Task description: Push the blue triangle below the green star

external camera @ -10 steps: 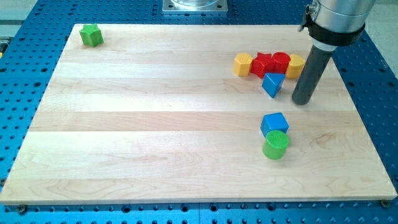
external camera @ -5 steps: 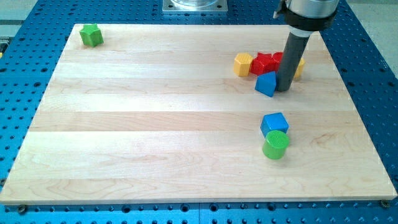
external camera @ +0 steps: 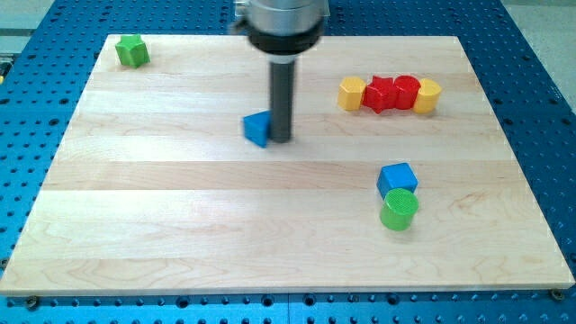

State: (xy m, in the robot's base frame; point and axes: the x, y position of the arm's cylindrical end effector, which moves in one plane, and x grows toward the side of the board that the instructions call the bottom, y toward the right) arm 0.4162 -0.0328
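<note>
The blue triangle lies near the middle of the wooden board, a little above centre. My tip stands right against the triangle's right side, touching it. The green star sits in the board's top left corner, far to the upper left of the triangle and the tip.
A row of blocks lies at the upper right: a yellow hexagon, a red star, a red cylinder and a yellow heart. A blue cube touches a green cylinder at the lower right.
My tip has swept left from the right side of the board, pushing the blue triangle away from the row of red and yellow blocks toward the board's middle.
</note>
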